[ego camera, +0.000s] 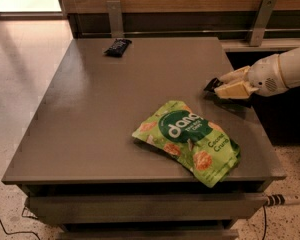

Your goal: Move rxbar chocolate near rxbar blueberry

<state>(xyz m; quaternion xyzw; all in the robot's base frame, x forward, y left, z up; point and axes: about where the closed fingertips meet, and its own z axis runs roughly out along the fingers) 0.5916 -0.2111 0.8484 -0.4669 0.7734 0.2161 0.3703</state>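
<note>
The rxbar blueberry (117,46) is a small dark glossy bar wrapper lying at the far left of the grey table (105,124). My gripper (221,87) reaches in from the right, low over the table's right side. Its pale fingers (232,90) are closed on a black bar, the rxbar chocolate (210,85). Only the bar's dark end shows, sticking out to the left of the fingertips. The rest of the bar is hidden by the gripper. The two bars are far apart, on opposite sides of the table.
A large green snack bag (190,139) lies at the front middle-right of the table, between the gripper and the front edge. A wooden wall with two metal brackets (115,16) runs along the back. The table's right edge is close under the gripper.
</note>
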